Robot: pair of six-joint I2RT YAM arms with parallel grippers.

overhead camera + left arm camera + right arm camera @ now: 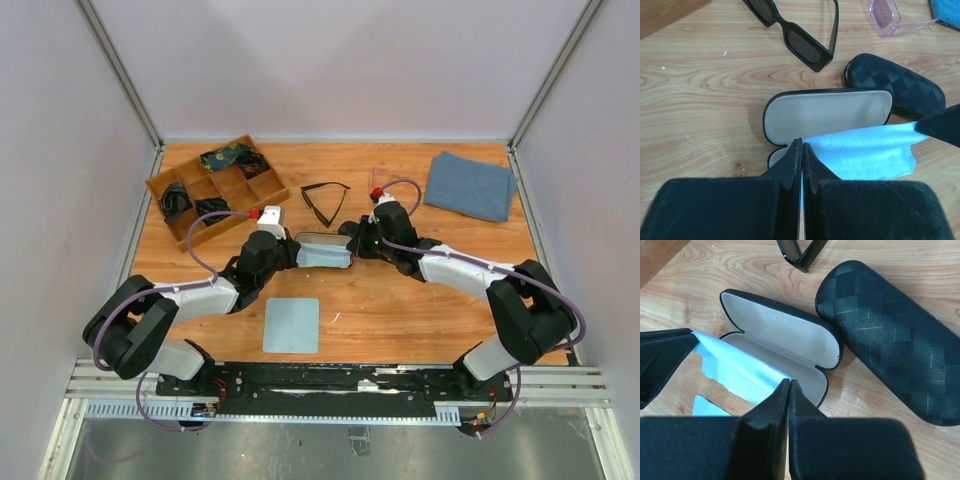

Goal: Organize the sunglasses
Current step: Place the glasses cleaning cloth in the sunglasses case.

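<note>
The black sunglasses (325, 198) (800, 37) lie on the wood behind an open black case (318, 239) (830, 117) (785, 335). The pale pink sunglasses (887, 15) lie further right. My left gripper (293, 251) (802, 145) and right gripper (352, 240) (790, 385) face each other over the open case. Each is shut on one end of a light blue cloth (322, 257) (865, 152) (740, 367), which is stretched between them above the case's lower half. A closed black case (897, 85) (890, 335) lies just right of the open one.
A wooden divided tray (170, 180) with dark items stands at the back left. A folded blue towel (470, 185) lies at the back right. A second light blue cloth (291, 325) (707, 407) lies flat near the front edge.
</note>
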